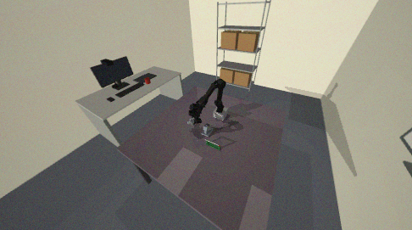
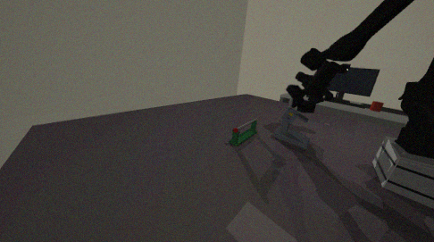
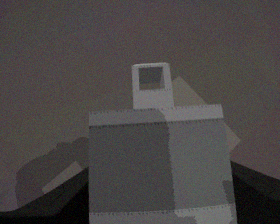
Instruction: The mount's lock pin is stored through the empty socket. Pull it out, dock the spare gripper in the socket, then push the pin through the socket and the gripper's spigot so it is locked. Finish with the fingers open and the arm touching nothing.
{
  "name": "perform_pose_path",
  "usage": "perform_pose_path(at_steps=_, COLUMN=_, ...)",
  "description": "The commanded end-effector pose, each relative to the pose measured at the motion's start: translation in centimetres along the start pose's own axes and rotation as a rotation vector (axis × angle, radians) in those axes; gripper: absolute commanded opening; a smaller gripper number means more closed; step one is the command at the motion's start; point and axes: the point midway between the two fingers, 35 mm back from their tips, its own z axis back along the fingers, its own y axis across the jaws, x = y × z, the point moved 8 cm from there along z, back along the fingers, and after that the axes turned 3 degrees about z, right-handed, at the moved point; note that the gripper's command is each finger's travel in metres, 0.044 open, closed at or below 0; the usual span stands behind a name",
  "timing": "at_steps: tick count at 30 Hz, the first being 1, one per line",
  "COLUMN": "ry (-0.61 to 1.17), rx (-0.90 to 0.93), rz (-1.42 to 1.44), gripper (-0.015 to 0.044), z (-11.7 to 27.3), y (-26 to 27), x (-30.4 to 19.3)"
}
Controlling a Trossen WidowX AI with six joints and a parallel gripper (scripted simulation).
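My gripper (image 1: 193,120) (image 2: 297,99) (image 3: 155,161) is shut on the spare gripper (image 1: 191,122) (image 2: 285,100) (image 3: 131,165), a grey block. In the wrist view its narrow spigot with a square hole points away from me, and black fingers press on both sides. It hangs above the floor beside the grey mount (image 1: 206,131) (image 2: 292,137), which stands upright with a small yellow spot near its top. A green holder (image 1: 213,145) (image 2: 245,137) stands near the mount, with a pale bar and red end (image 2: 236,130) on top, seemingly the lock pin. The socket's inside is too small to make out.
The arm's pale base (image 1: 219,114) (image 2: 404,171) stands behind the mount. A desk (image 1: 91,103) with a monitor (image 1: 114,72) (image 2: 359,81) and red cup (image 1: 147,81) (image 2: 376,105) stands to the side. A shelf rack with boxes (image 1: 247,41) is at the back wall.
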Motion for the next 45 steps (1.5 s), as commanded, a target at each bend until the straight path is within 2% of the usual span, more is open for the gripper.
perform_pose_path(at_steps=1, ry=-0.027, rx=0.005, rz=0.005, gripper=0.0, z=1.8, y=0.0, x=1.1)
perform_pose_path(at_steps=7, ry=-0.026, rx=0.005, rz=0.005, gripper=0.0, z=3.5, y=-0.1, x=1.5)
perform_pose_path(at_steps=20, ry=-0.001, rx=-0.003, rz=0.012, gripper=0.0, z=3.0, y=0.0, x=1.0)
perform_pose_path(at_steps=45, ry=0.231, rx=-0.164, rz=0.552, gripper=0.0, z=3.6, y=5.5, x=-2.2)
